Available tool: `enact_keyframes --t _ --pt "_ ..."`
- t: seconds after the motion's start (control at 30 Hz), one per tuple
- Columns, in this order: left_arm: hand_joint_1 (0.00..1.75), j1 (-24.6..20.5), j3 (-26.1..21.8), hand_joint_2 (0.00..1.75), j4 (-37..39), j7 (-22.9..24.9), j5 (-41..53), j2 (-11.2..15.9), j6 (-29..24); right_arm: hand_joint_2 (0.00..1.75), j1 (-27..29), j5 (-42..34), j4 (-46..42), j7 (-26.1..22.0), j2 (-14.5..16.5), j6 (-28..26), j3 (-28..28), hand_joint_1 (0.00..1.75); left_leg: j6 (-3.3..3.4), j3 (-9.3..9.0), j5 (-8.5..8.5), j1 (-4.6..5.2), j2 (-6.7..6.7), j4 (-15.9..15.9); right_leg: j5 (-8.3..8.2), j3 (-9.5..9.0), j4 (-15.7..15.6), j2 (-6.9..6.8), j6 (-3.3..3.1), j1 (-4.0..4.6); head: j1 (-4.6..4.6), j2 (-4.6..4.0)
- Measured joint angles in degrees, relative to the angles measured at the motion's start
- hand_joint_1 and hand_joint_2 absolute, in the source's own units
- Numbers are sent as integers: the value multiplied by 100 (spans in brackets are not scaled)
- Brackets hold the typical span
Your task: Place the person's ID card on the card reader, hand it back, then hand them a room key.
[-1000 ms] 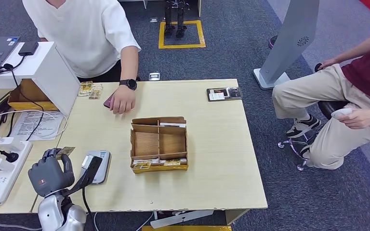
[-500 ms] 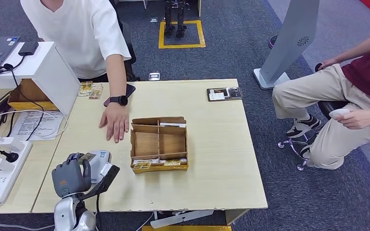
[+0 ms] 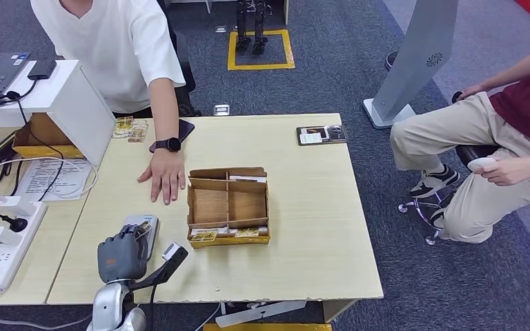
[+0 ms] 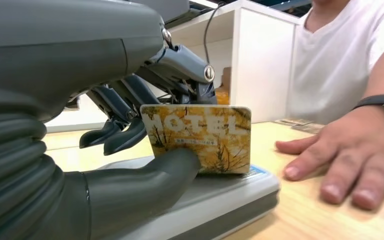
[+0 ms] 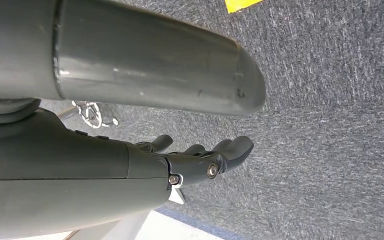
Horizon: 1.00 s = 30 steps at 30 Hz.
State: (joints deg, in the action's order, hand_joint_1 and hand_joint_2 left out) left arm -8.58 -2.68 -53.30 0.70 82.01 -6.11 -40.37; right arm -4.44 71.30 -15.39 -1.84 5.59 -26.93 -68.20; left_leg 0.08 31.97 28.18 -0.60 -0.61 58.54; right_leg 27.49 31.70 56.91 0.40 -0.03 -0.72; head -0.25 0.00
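My left hand [image 3: 121, 256] pinches a yellow card [image 4: 200, 137] printed HOTEL between thumb and fingers. The card [image 3: 143, 227] stands on edge on the grey card reader [image 4: 225, 197], touching its top. That reader [image 3: 153, 236] lies at the near left of the table, just beyond my hand. A person in a white shirt lays a hand [image 3: 162, 181] flat on the table beyond the reader; the same hand [image 4: 350, 160] lies close beside the card. My right hand [image 5: 200, 160] hangs over grey carpet with its fingers apart and nothing in them.
A wooden divided box [image 3: 228, 205] with cards in its front slot stands right of the reader. A power strip [image 3: 7, 241] and cables lie at the left. A white cabinet [image 3: 76, 103] is at the far left. A seated person [image 3: 497, 152] is off to the right.
My left hand carried the card rightward from beside the power strip onto the reader. The person's hand moved from the table's far edge to lie flat near the wooden box.
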Motion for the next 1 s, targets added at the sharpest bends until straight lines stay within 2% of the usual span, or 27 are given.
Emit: enact_keyframes --t 0.4,0.73,0.8,0.93,1.0 --pt "175 -314 490 175 619 125 -51 191 142 0 8 7 0 9 -5 13 -7 0 0 -29 0 0 -4 -1 1 -34 1 -8 1 0 -1 0" --pt "175 -371 716 175 729 249 -193 278 33 0 15 37 0 8 -8 59 -6 0 -1 -44 -2 1 -7 -2 1 -51 4 -14 0 0 -1 0" --pt "175 -265 699 175 470 24 -254 242 2 0 16 55 0 6 -8 56 -6 0 -3 -46 -4 1 -4 -2 0 -46 6 -9 -1 0 -3 0" --pt "175 29 236 175 -436 -1447 -876 -146 -20 0 52 69 0 2 -8 -14 -6 0 7 -18 -20 2 -9 1 -5 -23 6 -12 2 -1 -27 0" --pt "175 33 188 175 -485 -1582 -936 -182 -20 0 55 69 0 2 -8 -19 -6 0 8 -15 -22 2 -12 1 -6 -22 6 -15 3 -1 -27 0"
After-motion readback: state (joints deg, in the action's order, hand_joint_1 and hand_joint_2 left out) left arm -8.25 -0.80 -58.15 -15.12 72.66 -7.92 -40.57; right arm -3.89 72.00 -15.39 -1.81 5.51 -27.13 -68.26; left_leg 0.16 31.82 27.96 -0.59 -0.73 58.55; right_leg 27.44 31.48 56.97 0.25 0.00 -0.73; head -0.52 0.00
